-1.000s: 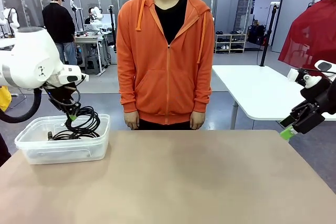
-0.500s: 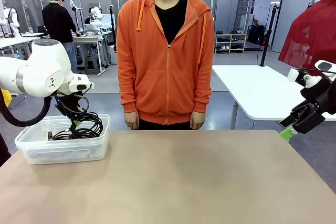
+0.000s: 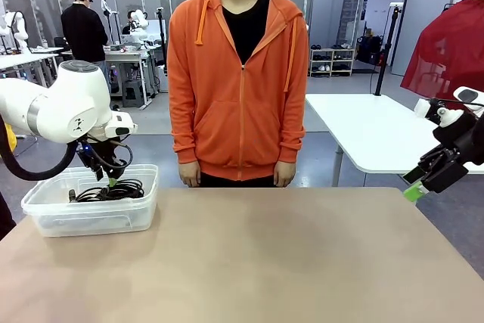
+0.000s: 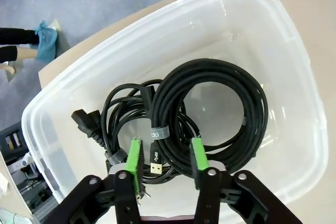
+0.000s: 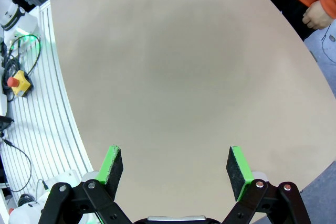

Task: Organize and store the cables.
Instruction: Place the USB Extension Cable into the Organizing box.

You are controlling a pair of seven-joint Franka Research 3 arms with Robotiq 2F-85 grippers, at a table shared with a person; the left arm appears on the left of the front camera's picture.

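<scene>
Several black coiled cables [image 4: 254,103] lie inside a clear plastic bin [image 4: 294,40] at the table's far left. A thick braided coil rests partly over a thinner cord with a plug end [image 4: 86,120]. My left gripper [image 4: 166,157] hovers just above them, its green pads [image 4: 135,156] apart with nothing gripped; a USB plug lies in the bin below the gap. In the front view the left gripper [image 3: 108,179] hangs over the bin [image 3: 45,217] and the cables [image 3: 117,190]. My right gripper [image 3: 414,187] stands open off the table's right edge, also open over bare tabletop in its wrist view [image 5: 170,166].
A person in an orange hoodie [image 3: 238,73] stands at the far side with both hands down; one hand [image 5: 319,15] shows near the table edge. The brown tabletop [image 3: 265,255] stretches bare from the bin to the right edge.
The left gripper lowered the coil into the bin and opened its jaws; the coil now lies flat inside. The right arm has not moved.
</scene>
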